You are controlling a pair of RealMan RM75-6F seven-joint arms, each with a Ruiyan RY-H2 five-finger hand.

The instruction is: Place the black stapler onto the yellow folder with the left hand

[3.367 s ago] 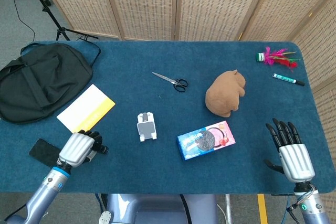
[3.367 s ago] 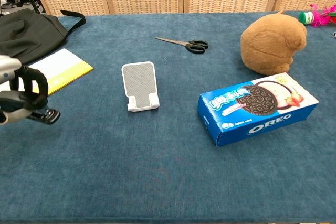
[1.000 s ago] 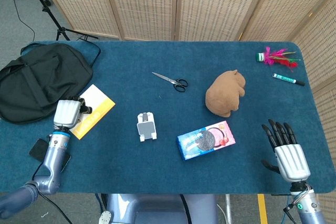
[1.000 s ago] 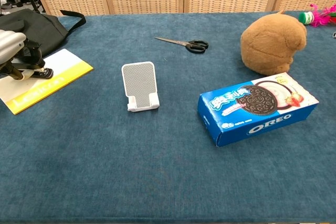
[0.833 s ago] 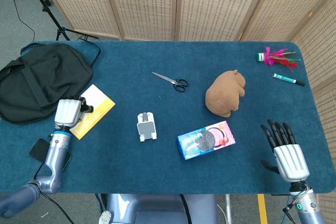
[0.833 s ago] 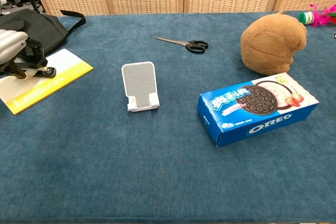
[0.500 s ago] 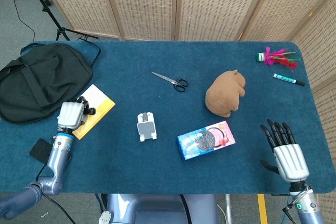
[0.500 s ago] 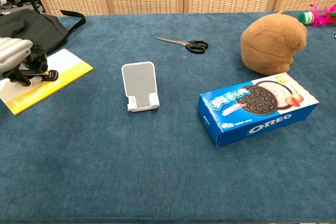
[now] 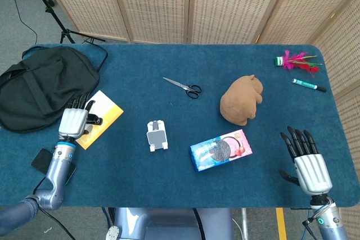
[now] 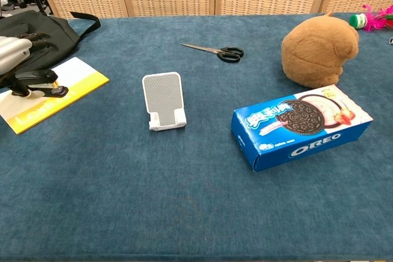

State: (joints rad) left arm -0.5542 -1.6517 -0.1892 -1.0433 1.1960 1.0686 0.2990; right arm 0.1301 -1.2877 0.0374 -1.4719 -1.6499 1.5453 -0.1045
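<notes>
stapler (image 10: pixel 43 91) on folder (image 10: pixel 75 78), left of phone stand (image 10: pixel 164 100)

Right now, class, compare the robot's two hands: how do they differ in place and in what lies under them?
The left hand hovers over the yellow folder, with the black stapler lying beneath it; the right hand is over bare blue table, far from any object. The left hand sits near the black bag; the right is at the opposite side. Both have fingers spread and hold nothing.
</notes>
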